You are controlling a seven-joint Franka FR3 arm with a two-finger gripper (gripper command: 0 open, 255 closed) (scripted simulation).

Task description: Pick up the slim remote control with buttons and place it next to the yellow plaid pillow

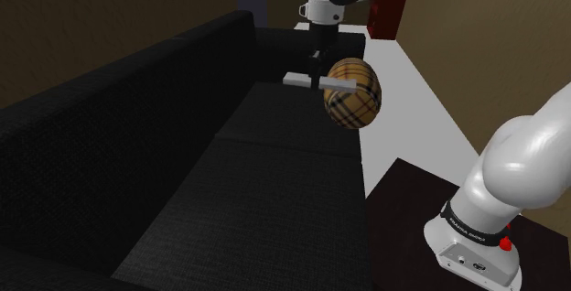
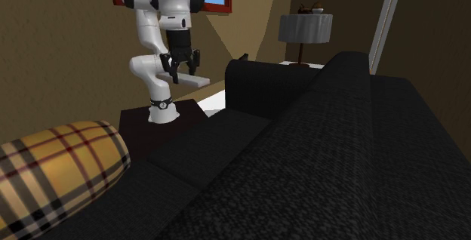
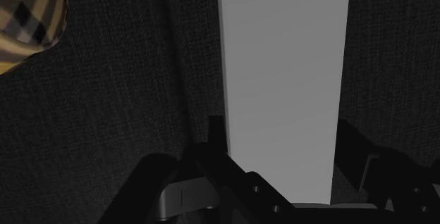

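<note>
Black sofa (image 1: 265, 188), brown walls (image 1: 91, 24), white floor (image 1: 421, 106) past seat edge — gripper (image 1: 317, 71) clamped on grey remote (image 1: 300, 80) above seat, near plaid pillow (image 1: 355, 95).

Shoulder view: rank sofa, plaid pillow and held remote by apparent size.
1. black sofa, largest by far
2. yellow plaid pillow
3. grey remote, smallest; one end overlaps the pillow

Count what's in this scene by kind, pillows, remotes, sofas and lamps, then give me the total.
plaid pillow: 1
grey remote, clasped by the end effector: 1
black sofa: 1
lamp: 1
Total: 4
</note>
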